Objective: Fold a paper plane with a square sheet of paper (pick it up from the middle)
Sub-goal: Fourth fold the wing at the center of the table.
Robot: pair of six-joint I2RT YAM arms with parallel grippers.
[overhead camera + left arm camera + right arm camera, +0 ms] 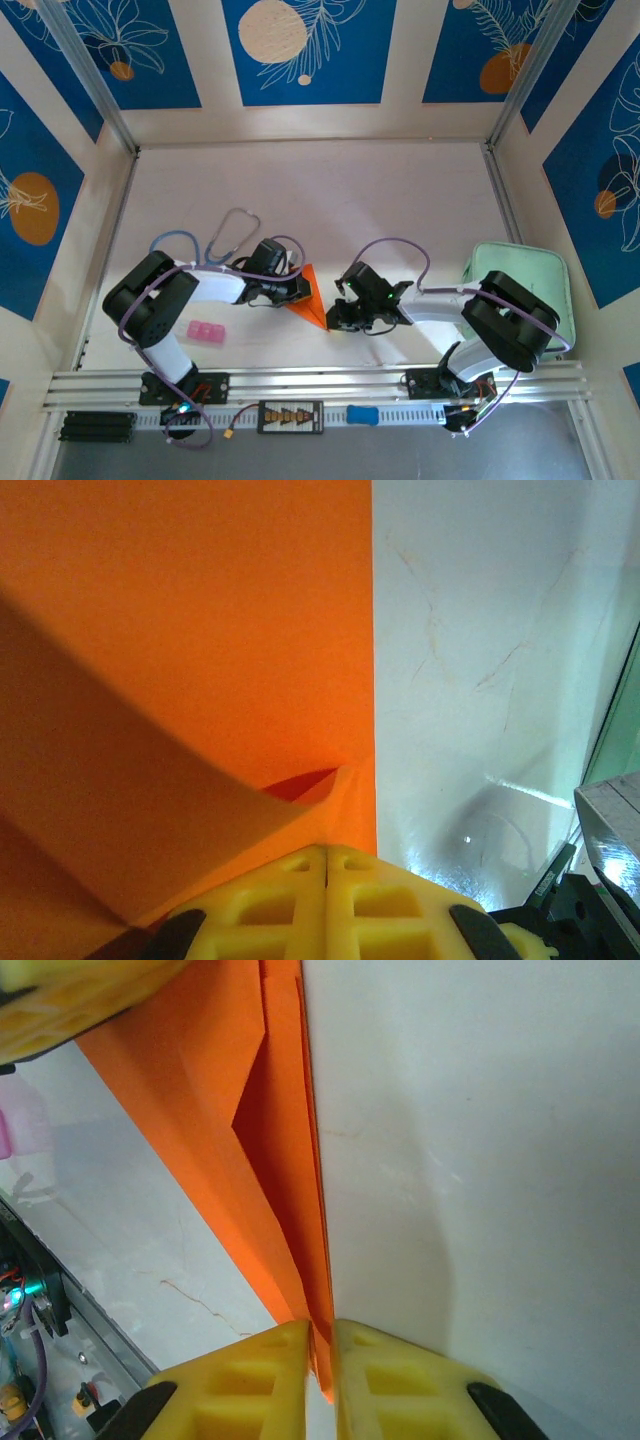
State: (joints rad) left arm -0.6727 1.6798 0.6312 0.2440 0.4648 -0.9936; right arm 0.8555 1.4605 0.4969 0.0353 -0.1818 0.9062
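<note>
The white tabletop (330, 200) carries everything, and the paper plane (310, 295) lies near its front middle, a slim orange dart with its point towards the arm bases. From above its folds are too small to read.

Well to the right of the paper plane sits a pale green tray (500, 262). The right arm crosses over much of the tray, so its contents cannot be made out.

The left gripper (295, 290) meets the paper plane at its left edge. In the left wrist view its yellow fingers (290, 900) are pressed together with only a thin seam between them, clamped on the paper plane (180, 630), which puckers just ahead of the tips. The sheet runs off the frame at the left and top, so its outline is cut off.

The right gripper (333, 318) sits at the near, pointed end. In the right wrist view its jaws are nearly together, with the narrow tip of the paper plane (200, 1090) between them, not yet pinched; the centre crease and layered flaps show clearly here. One of the left gripper's fingers (70, 1000) shows blurred at the paper plane's far end.

Behind and left of the paper plane lies a stethoscope (232, 222), its tubing partly hidden by the left arm. A small pink block (205, 333) rests to the left of the paper plane, nearer the bases.
</note>
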